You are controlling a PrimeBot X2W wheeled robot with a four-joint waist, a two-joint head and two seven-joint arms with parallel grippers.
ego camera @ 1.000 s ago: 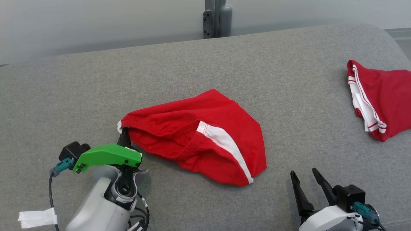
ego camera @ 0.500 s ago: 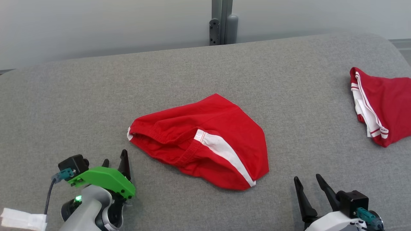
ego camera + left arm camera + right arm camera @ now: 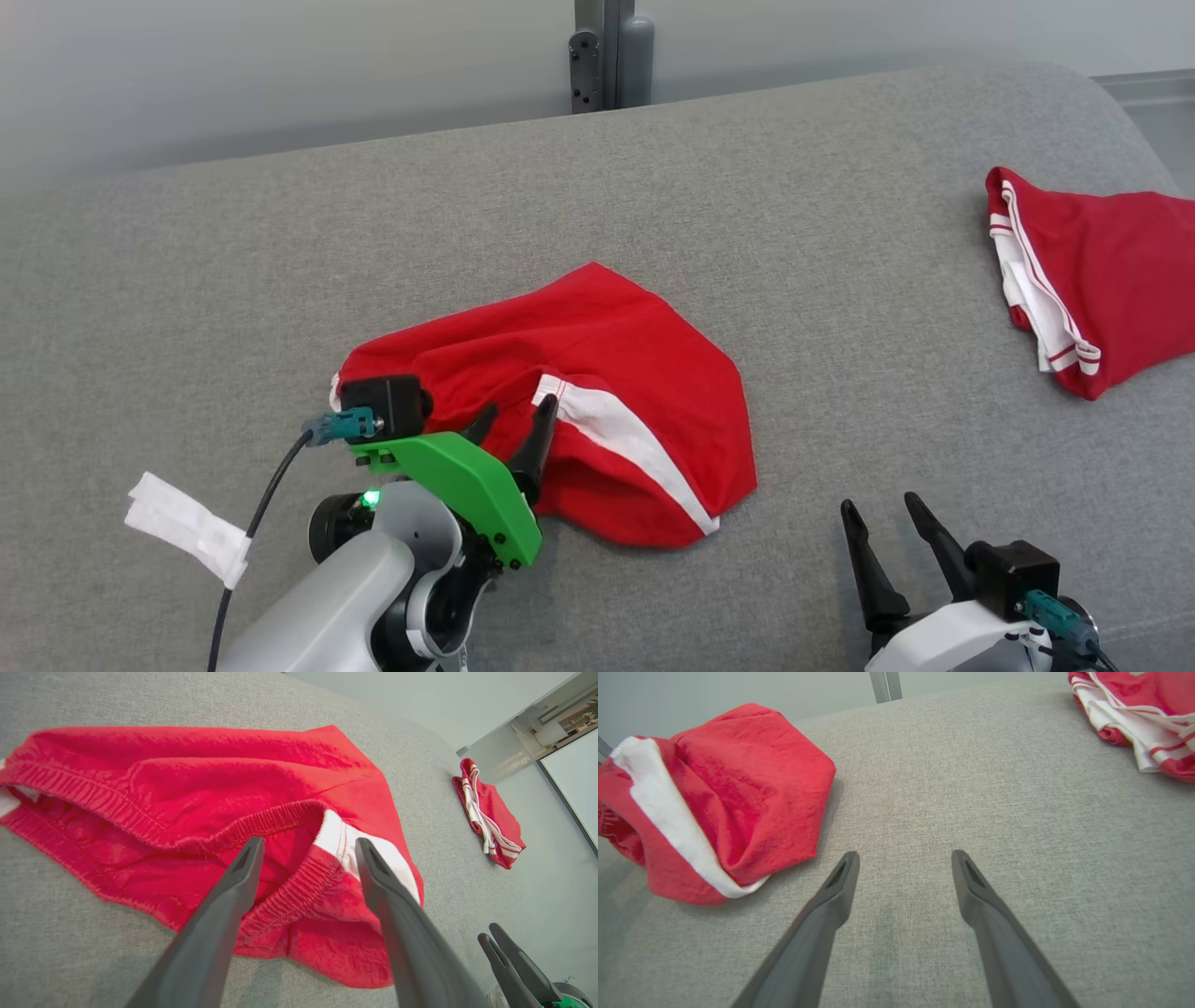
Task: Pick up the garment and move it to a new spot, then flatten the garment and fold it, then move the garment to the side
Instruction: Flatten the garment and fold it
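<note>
Head view: the red shorts (image 3: 644, 373) are lying crumpled on the grey cushion (image 3: 280, 261), and the left gripper (image 3: 519, 407) is hanging open over their waistband. Left wrist view: it is straddling the white-striped elastic edge. Right wrist view: the right gripper (image 3: 903, 854) is hovering open above bare cushion nearby.

Part of the garment (image 3: 635, 355) behind the left pincer (image 3: 519, 407)

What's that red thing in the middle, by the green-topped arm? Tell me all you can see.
The red shorts look like soft cotton, with an elastic gathered waistband and a white side stripe. They lie crumpled, waistband gaping, on the grey padded surface. The left gripper hangs open over the waistband beside the stripe; whether it touches is unclear.
</note>
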